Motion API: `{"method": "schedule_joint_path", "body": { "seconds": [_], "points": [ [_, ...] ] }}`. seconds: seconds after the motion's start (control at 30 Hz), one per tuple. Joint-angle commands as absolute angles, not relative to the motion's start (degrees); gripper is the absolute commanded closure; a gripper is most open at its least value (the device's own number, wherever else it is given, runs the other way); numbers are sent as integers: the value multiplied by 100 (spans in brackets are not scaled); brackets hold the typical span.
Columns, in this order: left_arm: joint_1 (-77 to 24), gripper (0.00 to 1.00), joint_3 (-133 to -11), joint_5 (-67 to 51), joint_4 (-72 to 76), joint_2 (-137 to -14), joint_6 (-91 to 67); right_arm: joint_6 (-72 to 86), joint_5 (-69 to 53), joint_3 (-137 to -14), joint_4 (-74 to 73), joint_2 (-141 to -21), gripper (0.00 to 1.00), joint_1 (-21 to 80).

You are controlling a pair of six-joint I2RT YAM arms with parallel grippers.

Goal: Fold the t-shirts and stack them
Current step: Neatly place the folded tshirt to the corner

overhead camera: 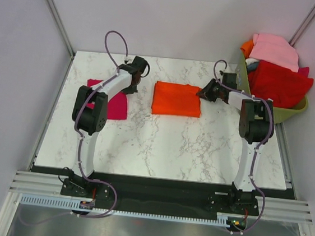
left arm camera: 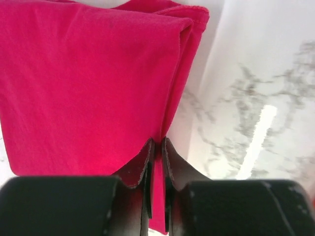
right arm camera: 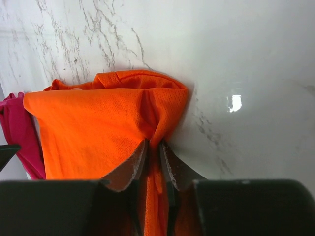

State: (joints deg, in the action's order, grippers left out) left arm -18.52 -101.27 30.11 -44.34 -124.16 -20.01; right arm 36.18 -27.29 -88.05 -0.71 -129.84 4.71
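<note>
The orange t-shirt (overhead camera: 176, 99) lies folded into a flat square at the table's far middle. My right gripper (overhead camera: 204, 92) is shut on its right edge, and the wrist view shows orange cloth (right arm camera: 98, 128) bunched between the jaws of the right gripper (right arm camera: 153, 143). The crimson-magenta t-shirt (overhead camera: 117, 106) lies flat at the far left, partly under my left arm. My left gripper (overhead camera: 137, 83) is shut on that shirt's right edge; the left wrist view shows magenta cloth (left arm camera: 83, 83) pinched in the left gripper (left arm camera: 157, 141).
A green basket (overhead camera: 290, 113) at the table's right edge holds a heap of red, pink and orange clothes (overhead camera: 275, 65). White marble tabletop (overhead camera: 160, 146) stretches in front of both shirts. Grey walls enclose the table on three sides.
</note>
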Motion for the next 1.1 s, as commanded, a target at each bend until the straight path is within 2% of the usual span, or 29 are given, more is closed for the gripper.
{"method": "schedule_joint_path", "body": {
  "seconds": [0.0,0.07,0.1,0.17,0.33,0.37,0.47,0.53,0.57,0.67,1.07],
  "points": [
    [-2021,83,-10520,2646,-4421,-12463,-2285,3454,-2690,-8675,-140,-12613,76,378],
    [-2065,63,-10634,2462,-4430,-12445,-2303,3445,-2654,-8640,-167,-12560,65,343],
    [-2109,48,-10722,2426,-4430,-12437,-2303,3445,-2637,-8631,-158,-12542,56,334],
    [-2144,43,-10793,2269,-4438,-12428,-2303,3445,-2593,-8648,-158,-12542,52,334],
    [-2145,39,-11012,1750,-4403,-12322,-2417,3375,-2339,-8640,-255,-12428,44,325],
    [-2145,37,-11039,1471,-4299,-12314,-2434,3358,-2251,-8640,-281,-12419,38,325],
    [-2110,29,-10934,524,-3704,-12243,-2478,3313,-2154,-8666,-308,-12419,34,325],
    [-2074,27,-10855,29,-3403,-12295,-2618,3313,-2171,-8745,-334,-12541,36,325],
    [-2013,27,-10854,-426,-3288,-12409,-2680,3322,-2206,-8832,-343,-12594,41,316],
    [-1951,26,-10916,-860,-2901,-12690,-2839,3322,-2268,-8999,-378,-12788,47,351],
    [-1749,32,-11057,-1503,-2162,-13421,-3164,3340,-2435,-9536,-404,-13306,47,466]
  ]
}}
